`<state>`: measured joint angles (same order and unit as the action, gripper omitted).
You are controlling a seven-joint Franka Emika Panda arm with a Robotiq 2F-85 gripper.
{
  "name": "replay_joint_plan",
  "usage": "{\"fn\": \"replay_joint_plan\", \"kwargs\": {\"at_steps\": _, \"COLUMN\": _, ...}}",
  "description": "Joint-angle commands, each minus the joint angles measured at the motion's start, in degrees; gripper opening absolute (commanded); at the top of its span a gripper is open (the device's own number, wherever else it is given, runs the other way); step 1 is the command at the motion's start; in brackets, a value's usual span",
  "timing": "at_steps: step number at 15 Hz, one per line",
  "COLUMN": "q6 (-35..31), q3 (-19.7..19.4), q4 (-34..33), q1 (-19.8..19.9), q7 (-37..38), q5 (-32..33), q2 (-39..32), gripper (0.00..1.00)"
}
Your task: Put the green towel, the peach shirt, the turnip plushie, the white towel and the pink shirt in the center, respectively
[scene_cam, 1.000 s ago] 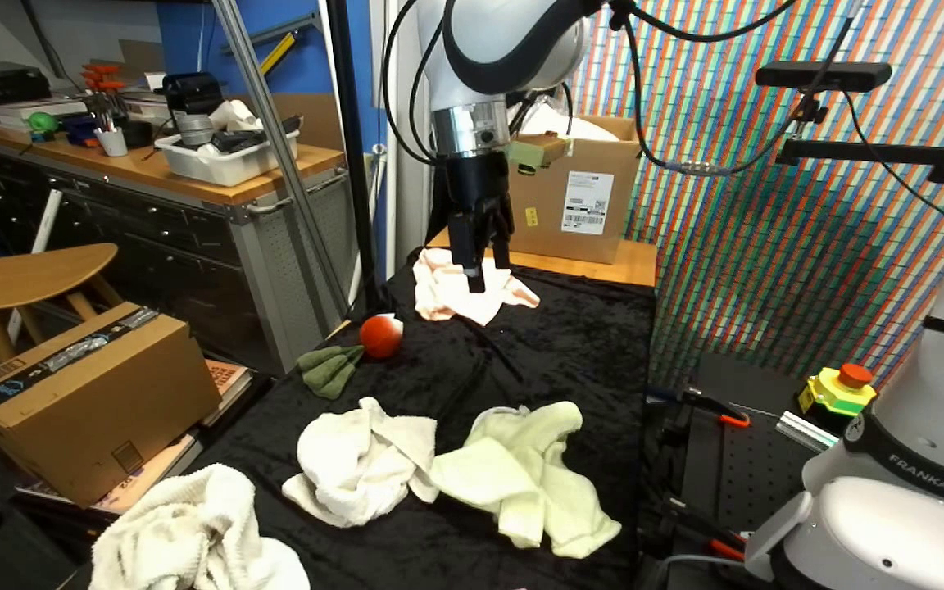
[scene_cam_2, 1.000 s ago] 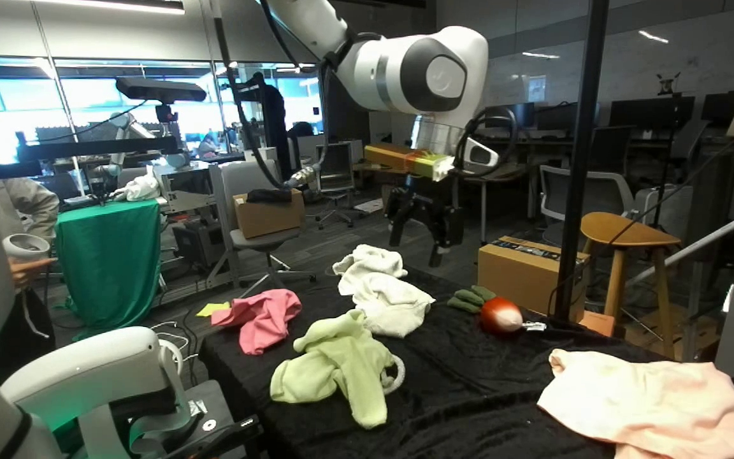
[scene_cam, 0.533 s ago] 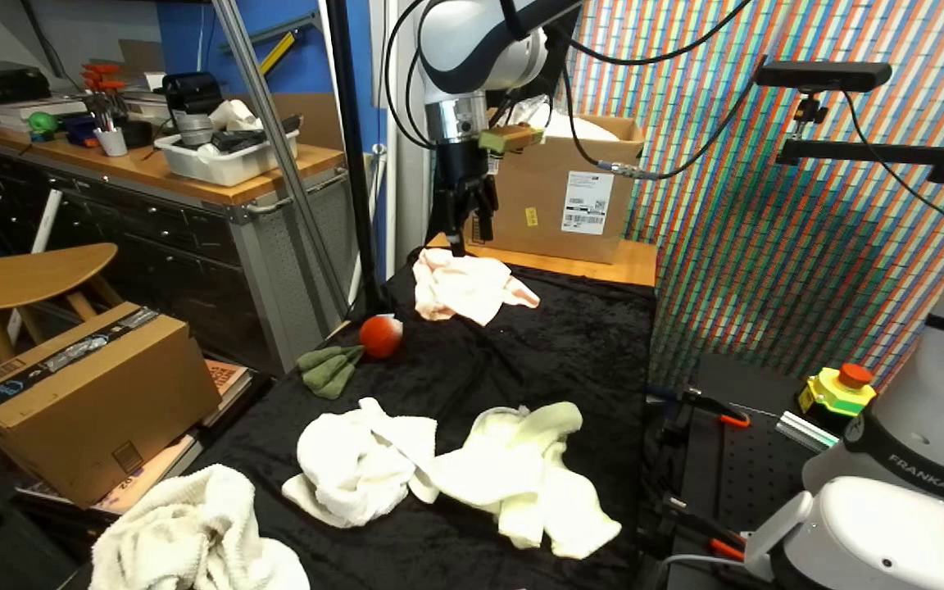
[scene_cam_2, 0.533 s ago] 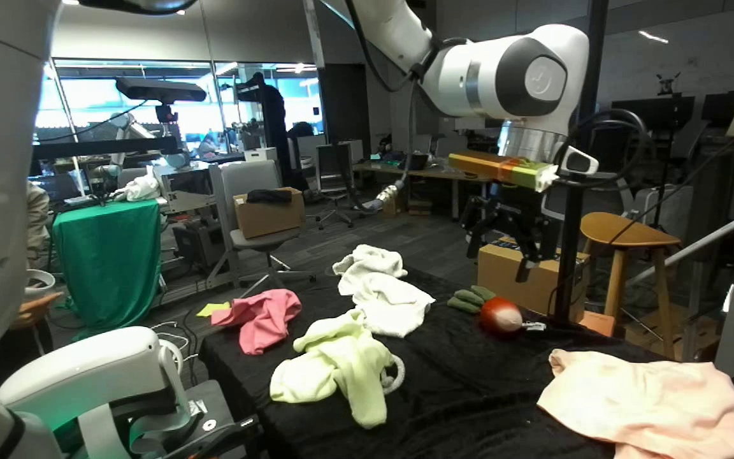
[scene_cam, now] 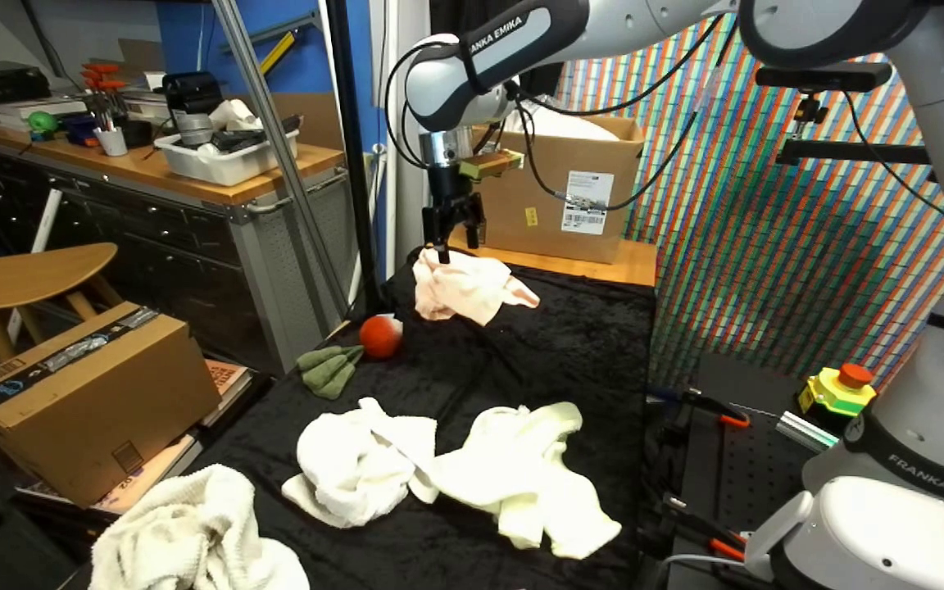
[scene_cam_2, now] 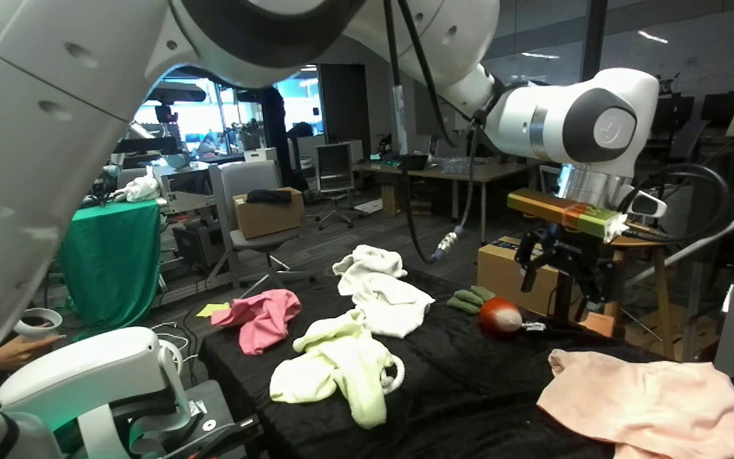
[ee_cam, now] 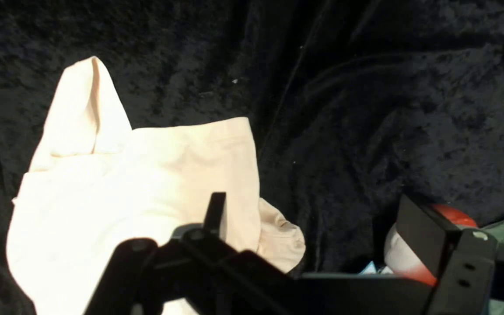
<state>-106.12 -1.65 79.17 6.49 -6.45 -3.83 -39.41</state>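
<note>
Fingers [ee_cam: 429, 238] spread wide, empty, hanging in air higher than peach shirt [ee_cam: 138, 188].

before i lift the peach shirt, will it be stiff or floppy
The peach shirt will probably droop rather than hold shape: it lies in soft, loose folds. It's likely light for its spread, with thin-looking edges. The flap jutting out may trail over the black cloth.

two white towels [scene_cam_2: 391, 305]; one each: green towel [scene_cam_2: 345, 363], peach shirt [scene_cam_2: 654, 401], pink shirt [scene_cam_2: 262, 320], turnip plushie [scene_cam_2: 501, 315]
</note>
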Motion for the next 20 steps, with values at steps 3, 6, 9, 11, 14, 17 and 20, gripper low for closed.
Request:
{"fn": "replay_joint_plan", "kwargs": {"at_steps": 3, "q6": 2.25, "q3": -1.53, "q4": -14.84, "q1": 1.04, "q7": 3.19, "q5": 0.9, "q2": -11.76, "gripper": 1.0}}
{"fn": "replay_joint_plan", "kwargs": {"at_steps": 6, "q6": 2.87, "q3": -2.28, "q4": -20.98, "q1": 1.74, "q7": 4.45, "q5": 1.26, "q2": -16.81, "gripper": 1.0}}
{"fn": "replay_joint_plan", "kwargs": {"at_steps": 9, "q6": 3.68, "q3": -2.81, "q4": -26.04, "q1": 2.4, "q7": 5.87, "q5": 1.37, "q2": -20.87, "gripper": 1.0}}
{"fn": "replay_joint_plan", "kwargs": {"at_steps": 11, "q6": 4.39, "q3": -3.14, "q4": -28.95, "q1": 2.71, "q7": 6.85, "q5": 1.57, "q2": -23.26, "gripper": 1.0}}
{"fn": "replay_joint_plan", "kwargs": {"at_steps": 14, "q6": 5.39, "q3": -3.76, "q4": -32.53, "q1": 2.99, "q7": 8.42, "q5": 2.05, "q2": -26.45, "gripper": 1.0}}
{"fn": "replay_joint_plan", "kwargs": {"at_steps": 17, "q6": 6.74, "q3": -3.9, "q4": -35.65, "q1": 3.47, "q7": 9.35, "q5": 2.34, "q2": -29.23, "gripper": 1.0}}
{"fn": "replay_joint_plan", "kwargs": {"at_steps": 20, "q6": 8.0, "q3": -3.72, "q4": -38.2, "q1": 3.98, "q7": 9.74, "q5": 2.13, "q2": -31.39, "gripper": 1.0}}
